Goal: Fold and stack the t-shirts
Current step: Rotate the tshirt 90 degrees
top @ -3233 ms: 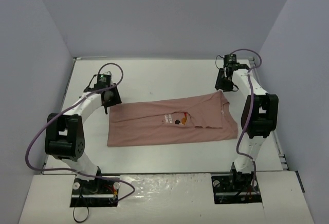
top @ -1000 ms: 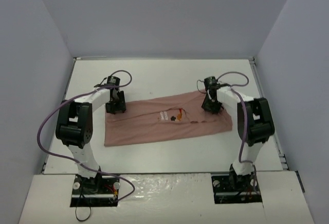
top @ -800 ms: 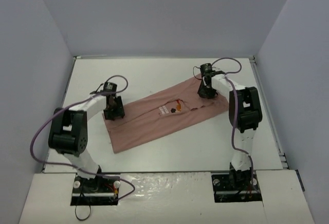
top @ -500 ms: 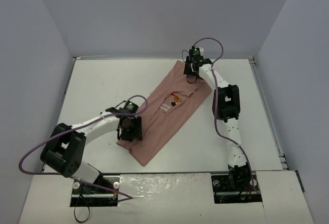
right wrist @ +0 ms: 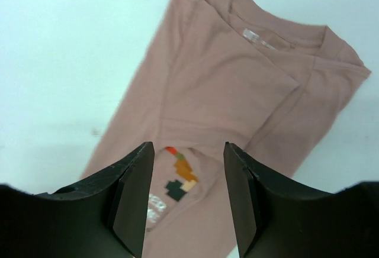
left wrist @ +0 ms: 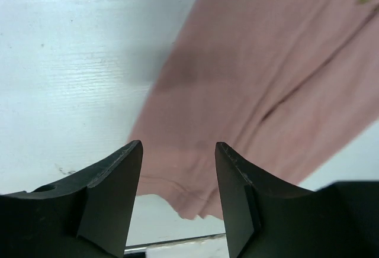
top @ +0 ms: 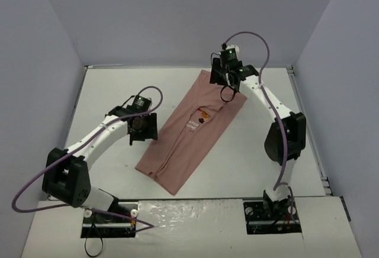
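The t-shirt (top: 192, 134) lies folded into a long narrow strip, slanting across the bench (top: 118, 86). Its collar (right wrist: 278, 39) is close to the far edge, right of the middle, and its hem points toward the near edge, left of the middle. My left gripper (left wrist: 177, 151) hangs above the shirt's left side with jaws apart and nothing between them. My right gripper (right wrist: 188, 151) hovers over the collar end, also spread and empty.

The risk I see is in the layers. If I come down and pinch only the top ply at either end, the long fold will peel open as I lift. Because the strip sits askew to the bench edges, my two arms reach it at unequal stretch, so a crosswise fold could land crooked. A soft crease runs down the cloth in the left wrist view, and dragging across it could bunch the fabric.

My own left jaws cut off the hem corner. A sleeve shows, folded back over the front near the collar, but I cannot count the plies. The lettering below the chest graphic (right wrist: 179, 175) is too small to read. Only this one shirt shows.
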Motion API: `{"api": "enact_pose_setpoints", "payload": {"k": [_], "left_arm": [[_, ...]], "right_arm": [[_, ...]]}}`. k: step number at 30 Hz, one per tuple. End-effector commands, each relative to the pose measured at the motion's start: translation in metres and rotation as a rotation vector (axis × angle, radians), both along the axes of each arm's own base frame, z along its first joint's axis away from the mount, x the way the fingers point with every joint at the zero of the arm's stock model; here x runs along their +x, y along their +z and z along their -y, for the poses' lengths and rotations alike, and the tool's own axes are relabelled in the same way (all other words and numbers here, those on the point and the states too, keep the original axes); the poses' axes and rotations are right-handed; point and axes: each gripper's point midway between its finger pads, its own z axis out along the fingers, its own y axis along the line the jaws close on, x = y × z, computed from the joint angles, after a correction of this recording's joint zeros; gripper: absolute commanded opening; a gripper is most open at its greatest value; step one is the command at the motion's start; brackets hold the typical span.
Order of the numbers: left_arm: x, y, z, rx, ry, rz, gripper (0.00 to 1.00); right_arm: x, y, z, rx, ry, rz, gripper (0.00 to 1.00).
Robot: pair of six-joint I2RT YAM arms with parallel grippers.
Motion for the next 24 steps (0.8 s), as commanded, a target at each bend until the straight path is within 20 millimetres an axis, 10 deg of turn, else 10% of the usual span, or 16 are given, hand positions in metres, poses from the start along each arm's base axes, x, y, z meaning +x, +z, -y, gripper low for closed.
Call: {"api": "enact_pose_setpoints", "payload": {"k": [1, 2, 3, 4, 24], "left_arm": [[0.020, -0.022, 0.001, 0.073, -0.108, -0.045, 0.49], [0.027, -0.025, 0.004, 0.073, -0.120, -0.047, 0.49], [0.032, -0.028, 0.007, 0.075, -0.127, -0.052, 0.49], [0.035, -0.032, 0.009, 0.076, -0.132, -0.063, 0.49], [-0.014, -0.106, 0.003, 0.046, -0.005, -0.254, 0.49]], "right_arm": [[-0.015, 0.096, -0.017, 0.175, -0.063, 0.193, 0.47], [-0.022, 0.063, -0.011, 0.152, -0.087, 0.132, 0.47], [-0.070, -0.061, 0.018, 0.000, -0.131, -0.112, 0.47], [-0.091, -0.098, 0.029, -0.045, -0.145, -0.186, 0.47], [-0.024, -0.192, 0.033, -0.127, -0.173, -0.293, 0.47]]}}
